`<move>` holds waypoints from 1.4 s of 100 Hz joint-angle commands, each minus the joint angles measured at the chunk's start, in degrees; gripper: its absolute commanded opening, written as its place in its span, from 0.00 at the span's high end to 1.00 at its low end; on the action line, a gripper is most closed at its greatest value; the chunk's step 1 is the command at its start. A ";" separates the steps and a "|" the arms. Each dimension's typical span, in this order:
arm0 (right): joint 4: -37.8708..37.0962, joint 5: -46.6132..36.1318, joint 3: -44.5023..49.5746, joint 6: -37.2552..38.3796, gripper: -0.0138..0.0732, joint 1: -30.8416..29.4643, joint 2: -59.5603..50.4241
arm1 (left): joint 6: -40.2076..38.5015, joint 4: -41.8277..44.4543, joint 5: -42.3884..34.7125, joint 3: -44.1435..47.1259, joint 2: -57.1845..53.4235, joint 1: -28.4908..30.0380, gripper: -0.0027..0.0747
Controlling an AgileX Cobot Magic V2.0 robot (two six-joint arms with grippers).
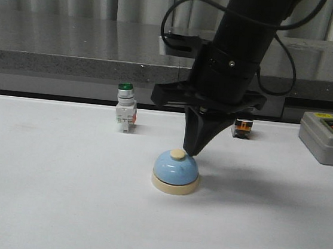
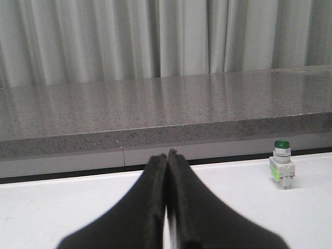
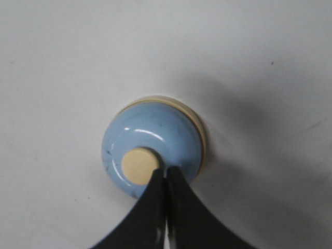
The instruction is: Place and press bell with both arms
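The light-blue bell (image 1: 175, 171) with a cream base and cream button (image 1: 177, 154) stands on the white table at centre. My right gripper (image 1: 192, 151) points straight down, shut and empty, its tips just beside the button and over the dome. In the right wrist view the shut tips (image 3: 166, 171) sit at the edge of the button (image 3: 140, 165) on the bell (image 3: 151, 144). My left gripper (image 2: 167, 154) is shut with nothing in it and faces the back ledge; it does not show in the front view.
A green-capped white push-button switch (image 1: 125, 109) stands behind and left of the bell, also in the left wrist view (image 2: 281, 165). A grey box with a red button (image 1: 329, 137) sits at the right edge. A small orange-black part (image 1: 242, 128) lies behind the arm. A grey ledge (image 1: 73, 48) bounds the back.
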 commanded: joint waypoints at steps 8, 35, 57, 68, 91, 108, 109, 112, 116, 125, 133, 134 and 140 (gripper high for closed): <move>-1.06 -0.32 -1.44 -0.46 0.91 -0.79 -7.84 | -0.53 -0.08 -4.08 2.36 -1.66 0.04 0.99; -1.21 -0.18 -1.10 -0.46 0.91 -4.64 -17.33 | -0.53 -0.08 -4.08 2.36 -1.66 0.04 0.99; -1.52 -3.22 4.61 -0.46 0.91 -10.35 -26.65 | -0.53 -0.08 -4.08 2.36 -1.66 0.04 0.99; -1.52 -5.79 9.86 -0.46 0.91 -13.86 -31.84 | -0.53 -0.08 -4.08 2.36 -1.66 0.04 0.99; -1.52 -11.43 22.03 -0.46 0.91 -21.66 -42.88 | -0.53 -0.08 -4.08 2.36 -1.66 0.04 0.99; -1.52 -15.68 30.23 -0.46 0.91 -24.33 -51.82 | -0.53 -0.08 -4.08 2.36 -1.66 0.04 0.99; -1.52 -15.89 30.55 -0.46 0.91 -24.33 -52.20 | -0.53 -0.08 -4.08 2.36 -1.66 0.04 0.99; -1.52 -16.98 32.14 -0.46 0.91 -24.33 -53.70 | -0.53 -0.08 -4.08 2.36 -1.66 0.04 0.99; -1.52 -18.11 33.69 -0.46 0.91 -24.33 -55.91 | -0.53 -0.08 -4.08 2.36 -1.66 0.04 0.99; -1.52 -21.01 37.60 -0.46 0.91 -24.33 -60.73 | -0.53 -0.08 -4.08 2.36 -1.66 0.04 0.99; -1.52 -23.08 40.98 -0.46 0.91 -24.33 -64.53 | -0.53 -0.08 -4.08 2.36 -1.66 0.04 0.99; -1.52 -23.47 41.25 -0.46 0.91 -24.33 -65.29 | -0.53 -0.08 -4.08 2.36 -1.66 0.04 0.99; -1.52 -24.94 43.68 -0.46 0.91 -24.33 -68.45 | -0.53 -0.08 -4.08 2.36 -1.66 0.04 0.99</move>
